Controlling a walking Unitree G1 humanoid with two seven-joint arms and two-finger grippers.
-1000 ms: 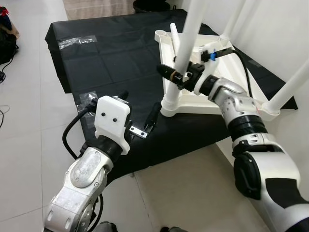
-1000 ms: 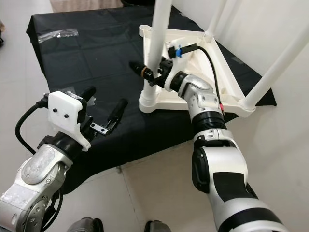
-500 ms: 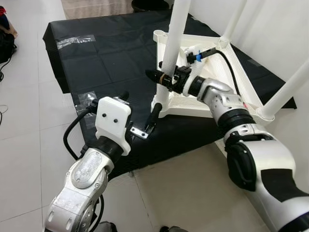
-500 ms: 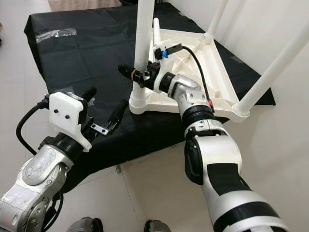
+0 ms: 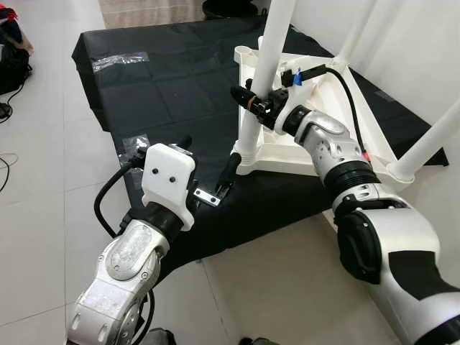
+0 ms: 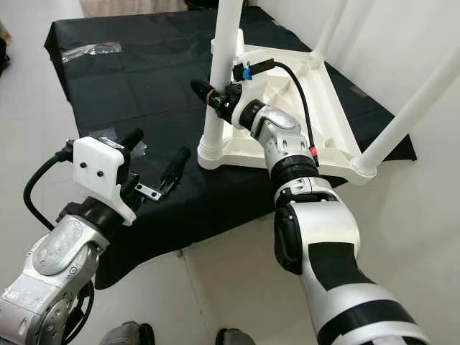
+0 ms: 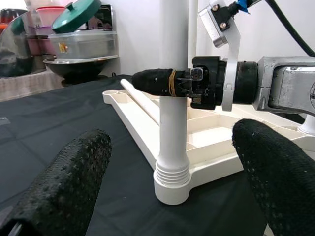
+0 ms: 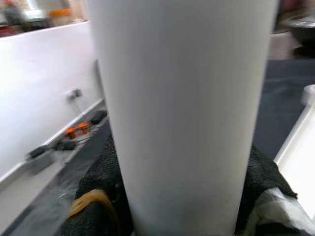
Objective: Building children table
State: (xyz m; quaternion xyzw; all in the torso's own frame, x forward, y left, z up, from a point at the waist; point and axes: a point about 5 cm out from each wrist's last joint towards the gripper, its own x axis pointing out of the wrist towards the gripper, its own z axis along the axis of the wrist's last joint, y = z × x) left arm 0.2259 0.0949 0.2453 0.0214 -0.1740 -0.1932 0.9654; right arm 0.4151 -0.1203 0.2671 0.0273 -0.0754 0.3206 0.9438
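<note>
The white children's table (image 5: pixel 287 154) lies upside down on a black cloth (image 5: pixel 165 93), its legs pointing up. My right gripper (image 5: pixel 246 98) is shut on the near-left leg (image 5: pixel 264 65), a little above the leg's threaded base (image 7: pixel 172 183). The right wrist view looks straight at this leg (image 8: pixel 182 113) between the black fingers (image 8: pixel 101 191). My left gripper (image 5: pixel 208 157) hovers open low over the cloth, just in front of that leg, with its fingers (image 7: pixel 74 182) pointing at the base. A loose white rod (image 7: pixel 140 101) lies on the table's underside.
Two more legs (image 5: pixel 359 29) (image 5: pixel 431 140) stand up near the white wall on the right. An open corner socket (image 5: pixel 243 52) is at the table's far left. Tape patches (image 5: pixel 118 59) mark the cloth. A dark bag (image 5: pixel 11 65) sits on the tiled floor at left.
The right gripper kept its hold on the leg while the table's near corner slid a little left and partly back. The grip now sits slightly higher. The left arm has stayed put.
</note>
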